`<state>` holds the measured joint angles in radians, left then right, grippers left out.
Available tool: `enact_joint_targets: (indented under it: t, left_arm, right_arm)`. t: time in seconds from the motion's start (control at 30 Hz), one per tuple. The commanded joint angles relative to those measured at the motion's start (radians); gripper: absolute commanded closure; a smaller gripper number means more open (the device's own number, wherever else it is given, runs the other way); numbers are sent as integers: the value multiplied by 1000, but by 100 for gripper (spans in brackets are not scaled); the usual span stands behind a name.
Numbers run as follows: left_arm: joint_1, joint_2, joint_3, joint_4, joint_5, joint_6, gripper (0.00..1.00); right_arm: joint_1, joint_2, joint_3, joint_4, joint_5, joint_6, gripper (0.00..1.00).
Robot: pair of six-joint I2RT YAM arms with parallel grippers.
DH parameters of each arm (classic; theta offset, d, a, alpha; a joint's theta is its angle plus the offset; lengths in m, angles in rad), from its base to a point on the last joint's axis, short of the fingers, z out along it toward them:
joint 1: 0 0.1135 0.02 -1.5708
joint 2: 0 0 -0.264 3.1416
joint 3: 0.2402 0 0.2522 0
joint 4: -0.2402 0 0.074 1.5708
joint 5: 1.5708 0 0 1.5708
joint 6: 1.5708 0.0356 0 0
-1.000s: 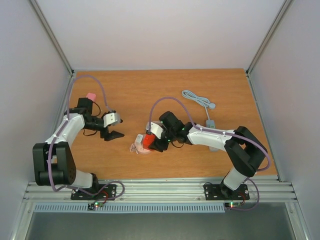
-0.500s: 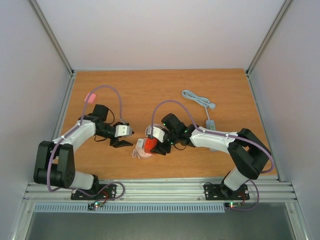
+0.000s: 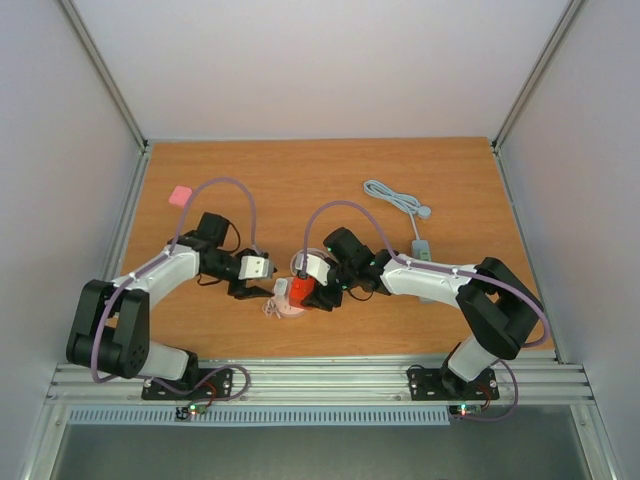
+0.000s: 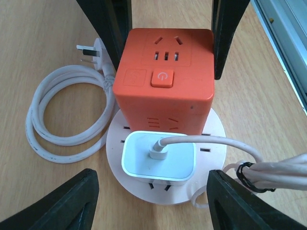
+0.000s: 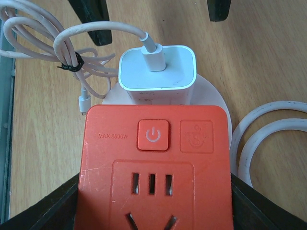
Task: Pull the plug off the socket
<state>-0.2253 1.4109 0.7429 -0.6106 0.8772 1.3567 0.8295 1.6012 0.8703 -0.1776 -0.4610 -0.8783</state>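
An orange cube socket (image 3: 303,292) stands on a round white base (image 4: 211,127) near the table's front middle. A white charger plug (image 4: 159,155) sits in the base beside the cube and also shows in the right wrist view (image 5: 157,69). My right gripper (image 5: 152,203) is shut on the orange cube (image 5: 151,167), one finger on each side. My left gripper (image 4: 151,176) is open, its fingers (image 4: 62,201) wide apart on either side of the plug and not touching it. In the top view the left gripper (image 3: 256,287) is just left of the plug.
A coiled white cord with a pin plug (image 4: 62,115) lies beside the base. The charger's bundled cable (image 5: 57,48) lies on the other side. A pink block (image 3: 180,194) is at the far left and a grey cable with a small box (image 3: 421,247) at the right.
My left arm has swung right from the table's left side up to the plug. The right gripper has kept hold of the cube, shifting it slightly.
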Motion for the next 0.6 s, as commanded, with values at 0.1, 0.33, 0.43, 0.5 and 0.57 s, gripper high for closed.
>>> enact_joint_targets:
  t: [0.1,0.33,0.43,0.5,0.57]
  left_arm:
    - [-31,9,-16,54,18,-23,36]
    - [-65,26,-23,76,14,-41,36]
    - [-79,32,-32,99,5,-57,35]
    - [-80,37,-34,107,9,-65,36]
    - [-81,43,-37,113,2,-66,38]
  right_arm:
    - [0,-23,-13,7,-35,-16,68]
    - [0,-21,-12,9,-37,-14,68]
    - [0,-21,-12,10,-38,-13,68]
    - [0,-22,-12,10,-38,-13,68]
    - [0,-24,-13,11,-38,-13,68]
